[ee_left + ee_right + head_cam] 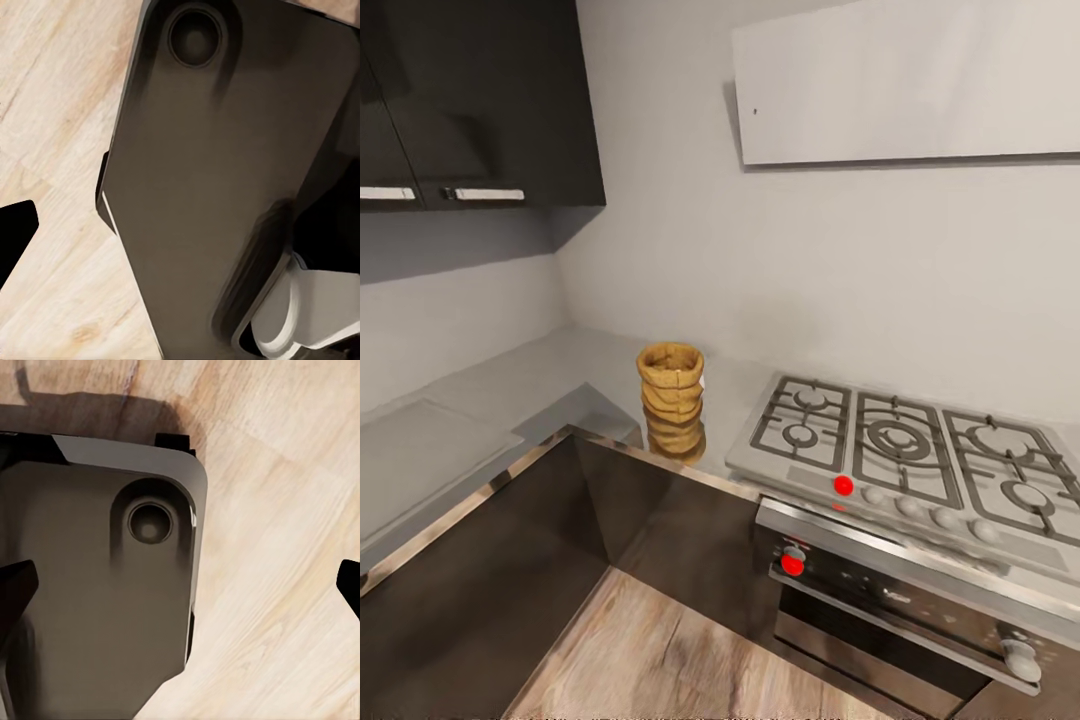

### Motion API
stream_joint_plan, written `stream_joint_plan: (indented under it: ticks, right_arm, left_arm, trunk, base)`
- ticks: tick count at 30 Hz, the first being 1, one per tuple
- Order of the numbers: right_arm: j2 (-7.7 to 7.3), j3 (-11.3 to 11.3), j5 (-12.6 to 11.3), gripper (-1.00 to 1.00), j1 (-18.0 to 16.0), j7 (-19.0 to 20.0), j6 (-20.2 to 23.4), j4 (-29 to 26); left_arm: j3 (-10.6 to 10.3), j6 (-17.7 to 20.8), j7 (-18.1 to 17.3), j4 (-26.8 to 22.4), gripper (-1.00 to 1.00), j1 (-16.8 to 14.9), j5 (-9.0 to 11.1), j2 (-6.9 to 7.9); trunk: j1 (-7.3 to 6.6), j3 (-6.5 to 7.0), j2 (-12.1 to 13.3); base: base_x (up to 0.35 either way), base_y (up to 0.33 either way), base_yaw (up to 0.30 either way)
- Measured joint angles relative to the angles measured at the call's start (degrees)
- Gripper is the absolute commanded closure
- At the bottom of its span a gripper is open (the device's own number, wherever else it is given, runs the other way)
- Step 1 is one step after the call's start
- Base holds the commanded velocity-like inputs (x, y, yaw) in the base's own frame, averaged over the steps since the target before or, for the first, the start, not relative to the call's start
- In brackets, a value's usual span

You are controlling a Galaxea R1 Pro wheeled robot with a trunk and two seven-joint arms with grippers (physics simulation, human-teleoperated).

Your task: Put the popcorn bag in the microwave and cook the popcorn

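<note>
The popcorn bag [672,402] stands a little left of the middle of the head view, on the grey countertop [480,395] close to its shiny front edge, at the inside corner of the L and just left of the gas hob [905,445]. It sits upright with its long axis vertical and its rolled, open mouth pointing up; it looks taller than wide. That is where trouble could start: so near the edge, a clumsy sideways nudge could tip the bag off onto the wood floor [660,650], and a hard squeeze on its wrinkled sides could crumple it or spill what is inside. In the right wrist view dark fingertips [15,589] sit at opposite borders, so that hand seems spread wide and empty. The left one I cannot tell, since a single dark tip [15,229] is too little to judge by. Both cameras look down past the robot's dark base [225,172] at the floor.
</note>
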Motion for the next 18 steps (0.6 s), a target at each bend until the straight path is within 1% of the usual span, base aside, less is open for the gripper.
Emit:
stream_joint_plan:
  ticks: [18]
  right_arm:
    - [0.09, 0.00, 0.02, -1.00, 0.00, -0.06, 0.00, 0.00]
  left_arm:
    - [0.00, 0.00, 0.00, 0.00, -1.00, 0.02, 0.00, 0.03]
  trunk:
    - [0.00, -1.57, 0.00]
  base:
    - [0.000, 0.000, 0.000]
